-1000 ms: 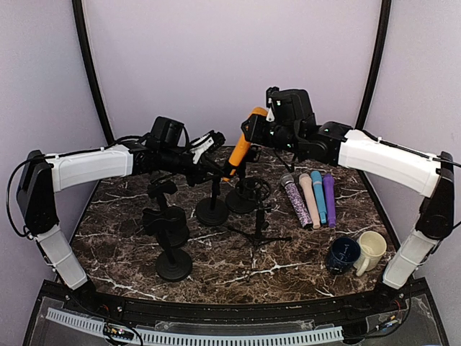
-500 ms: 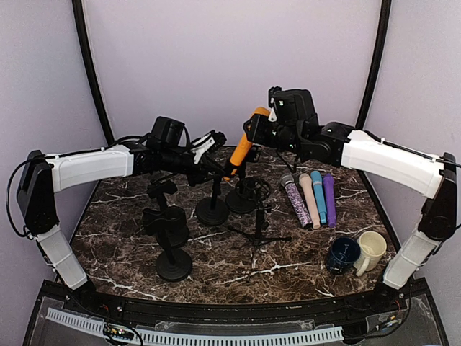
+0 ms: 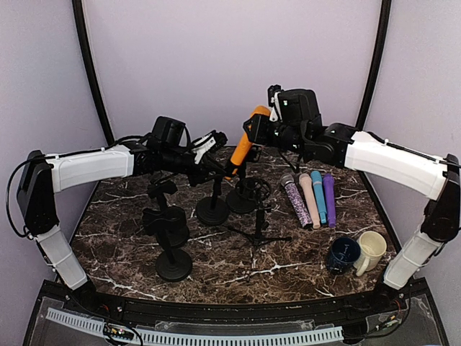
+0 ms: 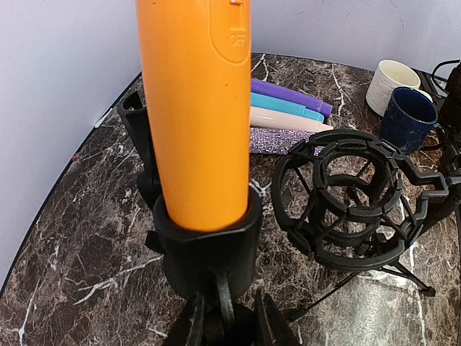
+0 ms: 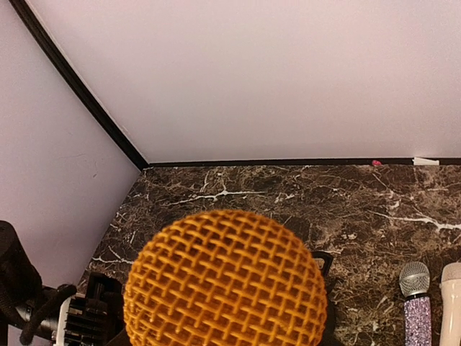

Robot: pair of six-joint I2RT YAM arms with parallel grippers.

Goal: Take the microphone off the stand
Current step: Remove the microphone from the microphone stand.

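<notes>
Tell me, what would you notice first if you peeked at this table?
The bright orange microphone jumps out first, tilted in its black stand at the middle back of the table, with the left arm and right arm reaching in at it. Next come four microphones lying side by side on the right, with a dark blue cup and a cream cup nearer the front.

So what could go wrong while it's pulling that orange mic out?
The orange microphone sits deep in a snug clip; a crooked pull might drag the stand despite the left gripper pinching it, bumping the shock mount beside it. The right gripper seems to hold it near the rounded mesh head, where it could slip.
</notes>
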